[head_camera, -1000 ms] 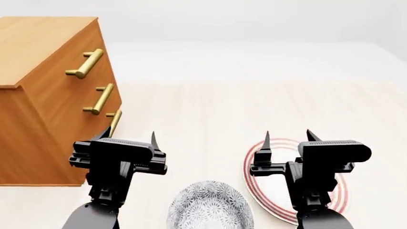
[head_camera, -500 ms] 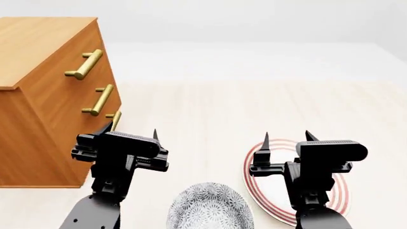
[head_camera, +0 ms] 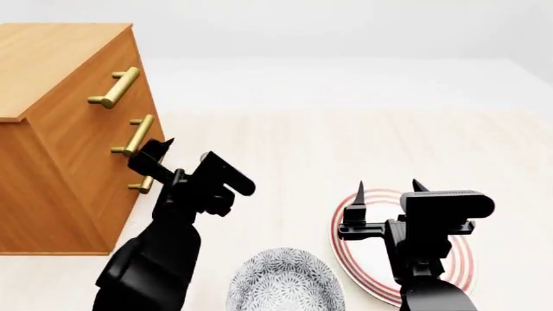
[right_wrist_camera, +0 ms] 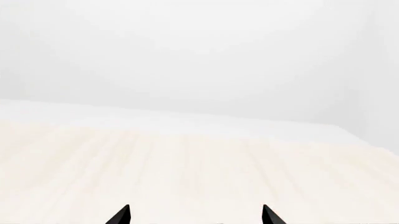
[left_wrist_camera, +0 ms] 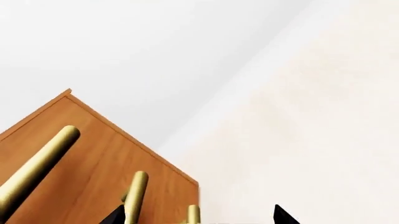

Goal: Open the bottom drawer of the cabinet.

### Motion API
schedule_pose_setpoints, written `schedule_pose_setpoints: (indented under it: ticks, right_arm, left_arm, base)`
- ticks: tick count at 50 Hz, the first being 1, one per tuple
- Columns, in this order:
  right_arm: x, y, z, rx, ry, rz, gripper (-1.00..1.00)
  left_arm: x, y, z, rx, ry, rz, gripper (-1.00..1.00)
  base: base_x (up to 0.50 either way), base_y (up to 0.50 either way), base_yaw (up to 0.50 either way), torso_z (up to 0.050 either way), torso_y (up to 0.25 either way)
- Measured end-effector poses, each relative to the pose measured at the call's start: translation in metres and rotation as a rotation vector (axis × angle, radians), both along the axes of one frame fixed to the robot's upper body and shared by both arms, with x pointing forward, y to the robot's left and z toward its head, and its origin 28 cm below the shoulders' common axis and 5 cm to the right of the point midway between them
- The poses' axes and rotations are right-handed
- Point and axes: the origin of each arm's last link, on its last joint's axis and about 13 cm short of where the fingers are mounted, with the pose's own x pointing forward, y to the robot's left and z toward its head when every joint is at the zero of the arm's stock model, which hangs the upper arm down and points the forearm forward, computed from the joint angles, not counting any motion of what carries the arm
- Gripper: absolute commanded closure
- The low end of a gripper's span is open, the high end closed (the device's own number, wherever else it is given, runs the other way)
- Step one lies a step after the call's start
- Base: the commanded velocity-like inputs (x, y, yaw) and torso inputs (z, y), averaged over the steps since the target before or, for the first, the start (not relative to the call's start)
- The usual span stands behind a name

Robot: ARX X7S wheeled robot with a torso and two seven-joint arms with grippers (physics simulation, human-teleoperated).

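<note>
Left gripper (head_camera: 181, 149): turned toward the front of the cabinet, its fingers spread apart with nothing between them; one tip sits by the brass handles, the other points out over the table. In the left wrist view both dark tips (left_wrist_camera: 196, 215) show apart, and the lowest handle lies between them, not clasped.
Left arm (head_camera: 151, 259): rises from the near edge and leans slightly right and far beside the cabinet.
Bottom drawer (head_camera: 129, 207): lowest of three on the cabinet's front, shut flush with the face; most of its brass handle (head_camera: 141, 187) is hidden behind the left gripper, only the near end showing.
Cabinet (head_camera: 52, 116): orange-brown wood-grain chest at the far left of the table, front face turned right.
Higher drawers: top handle (head_camera: 115, 87) and middle handle (head_camera: 134, 135) both show in full, drawers shut.
Right gripper (head_camera: 386, 188): fingers wide apart, empty, pointing far; it hangs above the plate. In the right wrist view its two tips (right_wrist_camera: 195, 214) stand apart over bare table.
Plate (head_camera: 354, 249): white with red rings, near right, partly covered by the right arm.
Bowl (head_camera: 285, 282): grey patterned, at the near edge between the two arms.
Table (head_camera: 346, 142): pale, light wood grain, running far to a white wall.
</note>
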Motion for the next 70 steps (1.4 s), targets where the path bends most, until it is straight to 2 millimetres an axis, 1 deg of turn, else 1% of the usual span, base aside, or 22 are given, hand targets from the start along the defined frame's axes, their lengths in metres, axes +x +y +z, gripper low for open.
schedule_pose_setpoints:
  ticks: [7,12,32,45,58,70]
  right_arm:
    - [0.001,0.0,-0.001,0.001,0.003,0.001,-1.0]
    - [0.001,0.0,-0.002,0.002,0.004,0.0,-1.0]
    - [0.003,0.0,-0.004,0.004,0.012,0.001,-1.0]
    - [0.004,0.0,-0.008,0.006,0.023,0.001,-1.0]
    - [0.004,0.0,-0.009,0.008,0.027,0.003,-1.0]
    - [0.005,0.0,-0.011,0.01,0.031,0.004,-1.0]
  left_arm:
    - [0.016,0.001,-0.007,0.091,-0.002,0.045,-1.0]
    - [0.022,0.003,-0.013,0.126,0.005,0.072,-1.0]
    - [0.024,0.011,-0.046,0.169,0.054,0.125,-1.0]
    - [0.032,0.023,-0.068,0.176,0.111,0.183,-1.0]
    - [0.035,0.029,-0.078,0.179,0.144,0.215,-1.0]
    - [0.044,0.037,-0.084,0.181,0.165,0.261,-1.0]
  base:
    - [0.0,0.0,0.0,0.0,0.0]
    - [0.0,0.0,0.0,0.0,0.0]
    - [0.0,0.0,0.0,0.0,0.0]
    - [0.0,0.0,0.0,0.0,0.0]
    - [0.0,0.0,0.0,0.0,0.0]
    - [0.0,0.0,0.0,0.0,0.0]
